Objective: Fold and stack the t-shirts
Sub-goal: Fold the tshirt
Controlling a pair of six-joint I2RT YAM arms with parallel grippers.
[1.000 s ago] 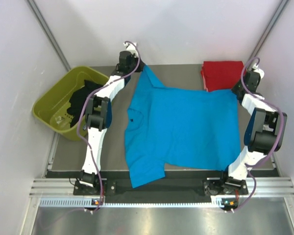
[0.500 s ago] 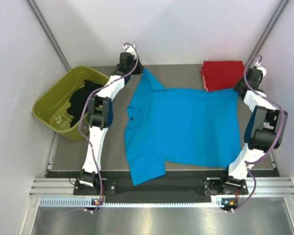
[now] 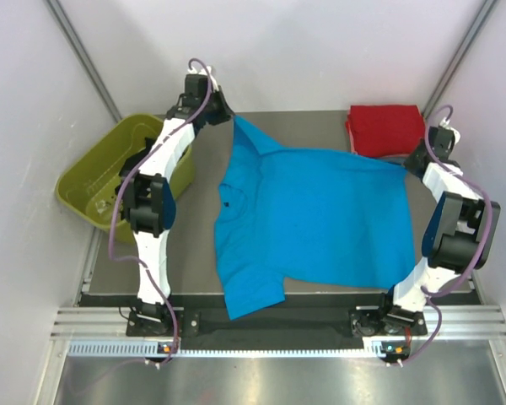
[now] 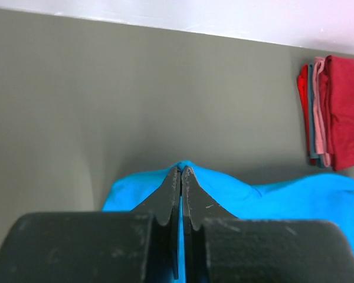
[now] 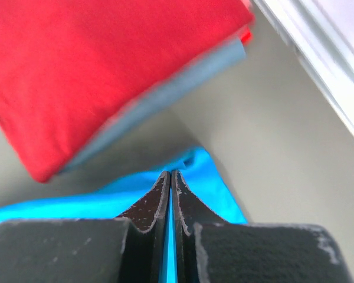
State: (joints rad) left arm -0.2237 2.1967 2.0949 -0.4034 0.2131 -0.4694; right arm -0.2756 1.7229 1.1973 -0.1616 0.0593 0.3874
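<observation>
Left claw (image 4: 181,168) and right claw (image 5: 170,172) are each pinched tight on a far edge of the turquoise t-shirt (image 3: 312,219), which spreads nearward from both across the surface (image 3: 194,236), with the folded red t-shirt (image 5: 106,71) just beyond the right claw.

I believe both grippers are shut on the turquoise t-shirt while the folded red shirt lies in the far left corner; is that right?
No: the red shirt lies in the far right corner, as the top external view shows. The left gripper and right gripper are shut on the turquoise t-shirt.
</observation>
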